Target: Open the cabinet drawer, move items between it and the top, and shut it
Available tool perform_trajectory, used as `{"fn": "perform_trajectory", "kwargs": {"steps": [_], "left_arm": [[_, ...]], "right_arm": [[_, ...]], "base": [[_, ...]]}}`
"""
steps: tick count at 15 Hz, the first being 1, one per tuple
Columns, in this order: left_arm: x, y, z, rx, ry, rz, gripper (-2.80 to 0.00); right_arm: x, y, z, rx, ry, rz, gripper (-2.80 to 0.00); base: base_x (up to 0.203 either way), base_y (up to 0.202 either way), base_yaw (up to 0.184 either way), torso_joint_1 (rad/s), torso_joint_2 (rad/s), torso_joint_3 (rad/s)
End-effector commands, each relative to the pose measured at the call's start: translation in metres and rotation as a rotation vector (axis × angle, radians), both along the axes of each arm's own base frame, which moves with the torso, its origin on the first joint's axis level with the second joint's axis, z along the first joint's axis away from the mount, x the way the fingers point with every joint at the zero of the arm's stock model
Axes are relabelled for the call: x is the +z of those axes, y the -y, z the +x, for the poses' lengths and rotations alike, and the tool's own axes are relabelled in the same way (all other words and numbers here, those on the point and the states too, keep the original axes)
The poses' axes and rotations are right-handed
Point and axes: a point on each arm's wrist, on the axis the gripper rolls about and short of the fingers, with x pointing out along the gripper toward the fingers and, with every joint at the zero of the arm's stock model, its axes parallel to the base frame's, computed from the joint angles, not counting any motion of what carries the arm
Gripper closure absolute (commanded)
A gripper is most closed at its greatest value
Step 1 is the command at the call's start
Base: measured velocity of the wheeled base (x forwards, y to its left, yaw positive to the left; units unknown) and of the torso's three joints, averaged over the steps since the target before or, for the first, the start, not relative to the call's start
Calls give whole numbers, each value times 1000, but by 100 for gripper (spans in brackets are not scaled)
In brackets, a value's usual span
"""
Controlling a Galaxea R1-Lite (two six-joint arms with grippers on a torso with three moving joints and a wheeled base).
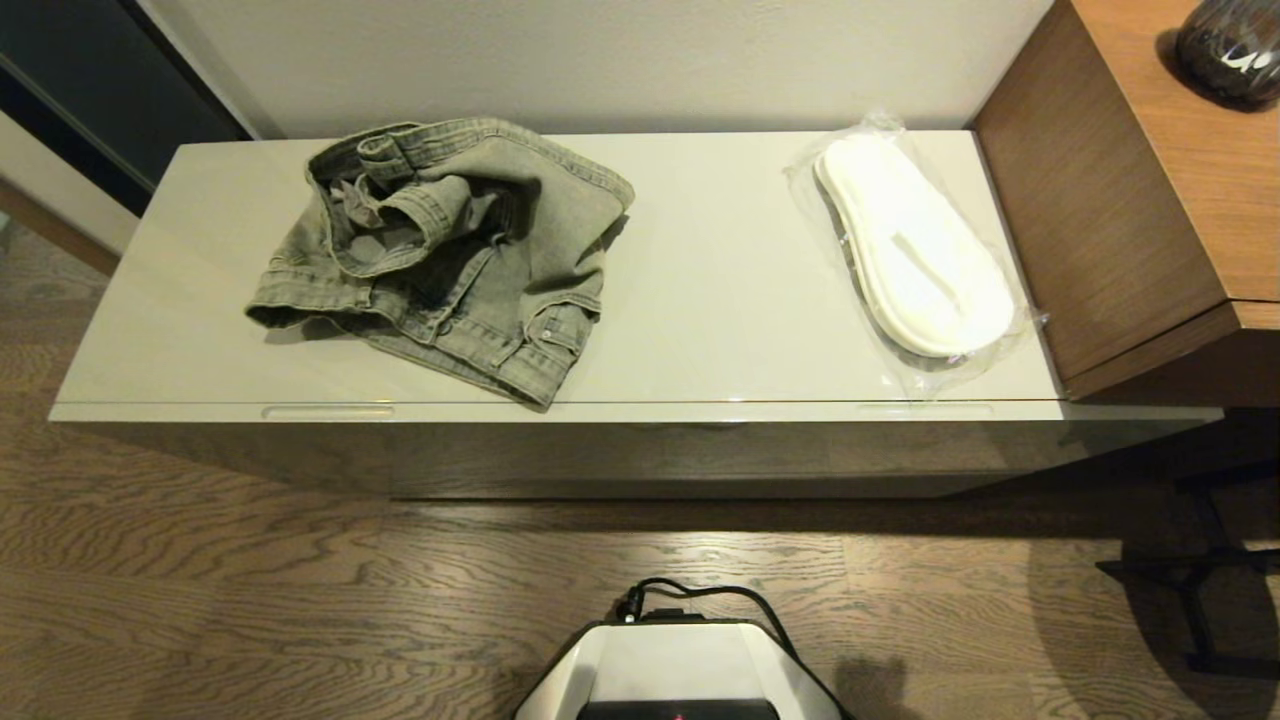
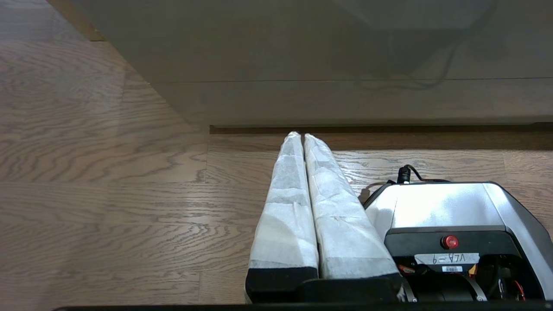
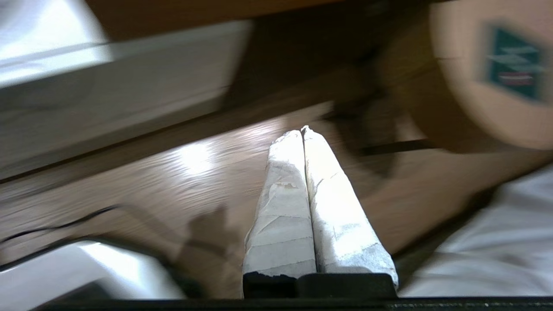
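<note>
The cabinet drawer (image 1: 640, 411) is shut, its cream front showing two oblong finger recesses under the glossy top (image 1: 700, 300). On the top's left lies a crumpled grey-green denim garment (image 1: 440, 250). On its right lies a clear-wrapped pair of white slippers (image 1: 915, 255). Neither arm shows in the head view. My left gripper (image 2: 300, 134) is shut and empty, low over the floor before the cabinet's front (image 2: 345, 52). My right gripper (image 3: 298, 130) is shut and empty too, over the wooden floor near the cabinet's base (image 3: 108, 99).
A brown wood-grain desk (image 1: 1150, 180) butts against the cabinet's right end, with a dark glass vessel (image 1: 1230, 45) on it. Black chair legs (image 1: 1200, 580) stand at the right. My base (image 1: 680, 660) sits on the wooden floor in front of the cabinet.
</note>
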Motion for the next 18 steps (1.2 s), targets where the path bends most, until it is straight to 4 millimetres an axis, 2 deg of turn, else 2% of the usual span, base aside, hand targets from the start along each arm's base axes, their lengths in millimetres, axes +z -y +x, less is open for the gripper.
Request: {"fn": "perform_trajectory", "kwargs": {"steps": [1, 3, 5, 9, 12, 13, 15, 18], "left_arm": [[0, 0, 0, 0, -1, 0, 0], [0, 0, 0, 0, -1, 0, 0], [0, 0, 0, 0, -3, 0, 0], [0, 0, 0, 0, -1, 0, 0], [0, 0, 0, 0, -1, 0, 0], [0, 0, 0, 0, -1, 0, 0], [0, 0, 0, 0, -1, 0, 0], [0, 0, 0, 0, -1, 0, 0]], "right_arm": [[-17, 11, -59, -104, 95, -14, 0], [-13, 8, -71, -139, 60, -34, 0], [-18, 7, -73, -93, 9, -4, 0], [-13, 2, -85, 6, -4, 56, 0], [-42, -7, -91, 169, -69, 119, 0], [-44, -8, -91, 180, -68, 122, 0], [-57, -8, -80, 203, -43, 115, 0], [-99, -10, -54, 328, 131, 45, 0]], "base": [[0, 0, 0, 0, 0, 0], [0, 0, 0, 0, 0, 0], [0, 0, 0, 0, 0, 0], [0, 0, 0, 0, 0, 0], [0, 0, 0, 0, 0, 0], [0, 0, 0, 0, 0, 0], [0, 0, 0, 0, 0, 0], [0, 0, 0, 0, 0, 0]]}}
